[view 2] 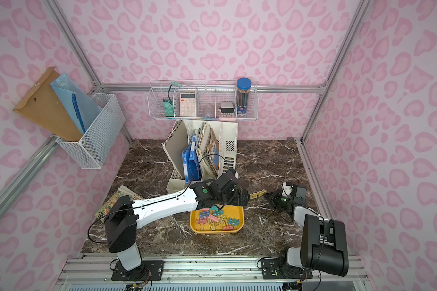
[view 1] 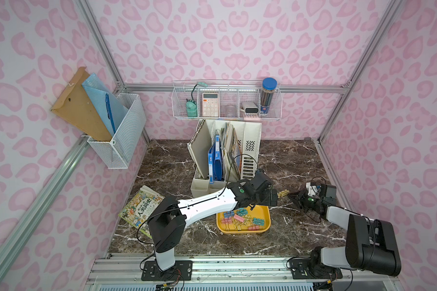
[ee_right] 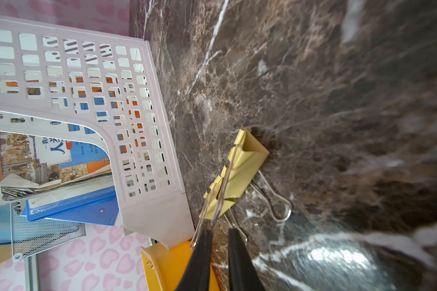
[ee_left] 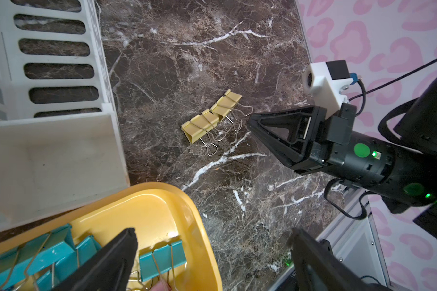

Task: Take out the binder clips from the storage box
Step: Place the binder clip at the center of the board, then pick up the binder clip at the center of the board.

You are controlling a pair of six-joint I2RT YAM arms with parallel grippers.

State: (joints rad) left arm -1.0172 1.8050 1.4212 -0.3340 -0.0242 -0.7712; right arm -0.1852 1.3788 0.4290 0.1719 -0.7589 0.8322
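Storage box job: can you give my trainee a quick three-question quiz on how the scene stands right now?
1. Fill in: the left end effector hangs at a corner of the storage box with its jaws ____.
2. Which colour are the binder clips lying on the table beside the file organiser? A pink, B yellow, C teal.
3. True or false: the storage box is already emptied of clips.
Key: 1 open; 2 B; 3 false: teal, pink and yellow clips lie inside it.
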